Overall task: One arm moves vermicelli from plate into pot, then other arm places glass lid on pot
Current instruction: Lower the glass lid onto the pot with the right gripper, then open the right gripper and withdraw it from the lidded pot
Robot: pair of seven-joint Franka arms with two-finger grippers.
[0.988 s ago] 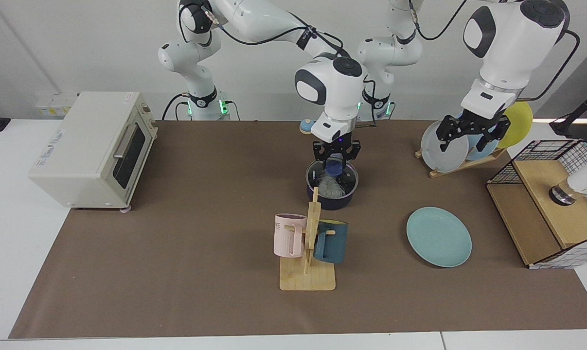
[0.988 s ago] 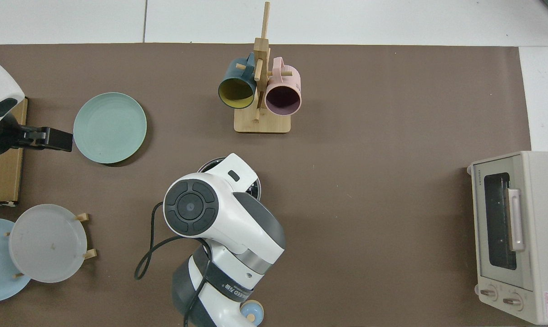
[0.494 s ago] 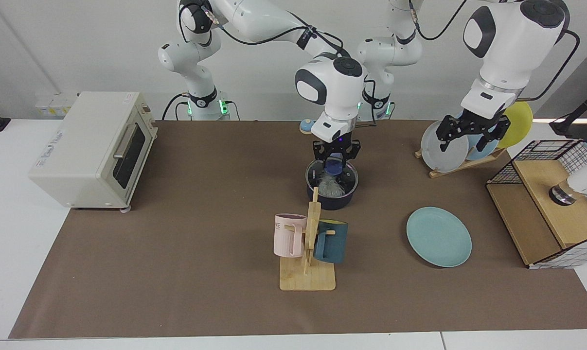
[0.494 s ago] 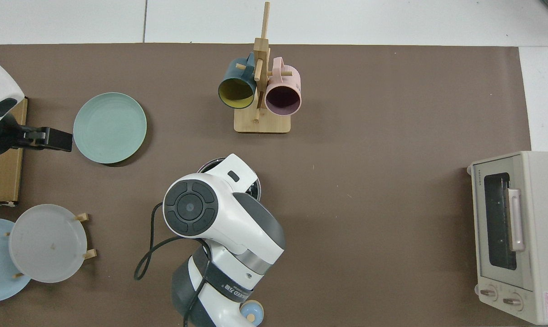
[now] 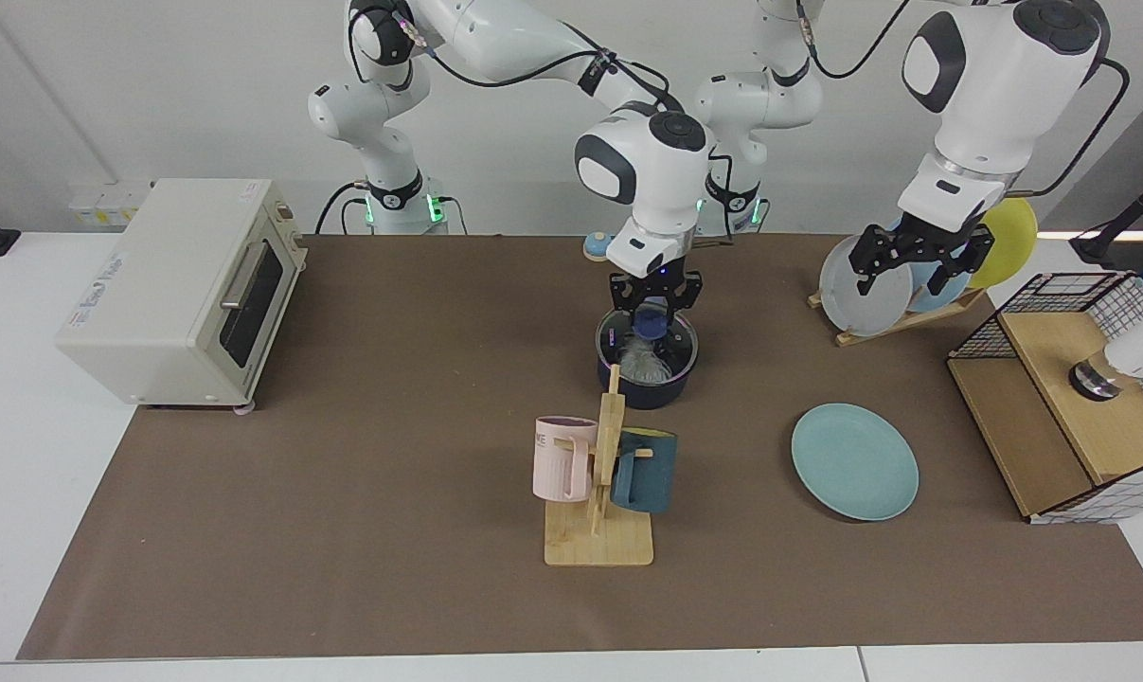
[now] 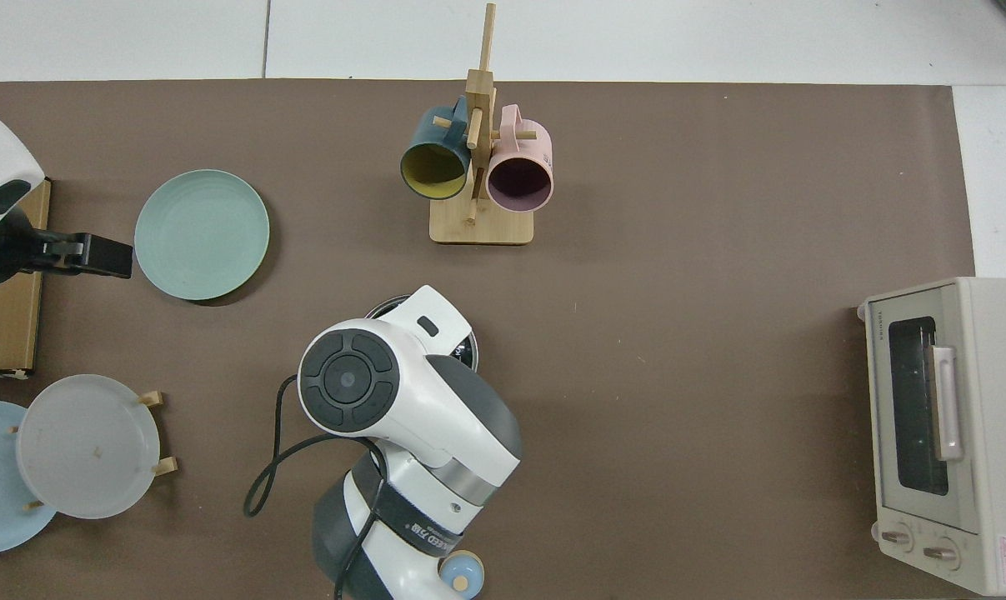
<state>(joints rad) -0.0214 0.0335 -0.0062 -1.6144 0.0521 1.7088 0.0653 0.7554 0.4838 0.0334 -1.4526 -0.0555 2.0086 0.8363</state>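
Over pot (image 5: 646, 371) — right gripper (image 5: 654, 305) vertical, fingers on lid knob (image 5: 651, 326).

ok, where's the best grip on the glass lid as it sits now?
The blue knob at the centre of the glass lid, from straight above: the lid seems to lie flat on the pot, its rim thin. The right gripper is at that knob; the left gripper waits, open, by the plate rack.

A white table (image 5: 22, 398) covered by a brown paper mat (image 5: 391, 530) carries a cream toaster oven (image 5: 178, 294), a dark navy saucepan (image 5: 649, 384), a bamboo mug stand (image 5: 598, 540), an empty teal-green round plate (image 5: 855, 461), a wooden plate rack (image 5: 902, 317) and a wire-sided wooden box (image 5: 1068, 407).
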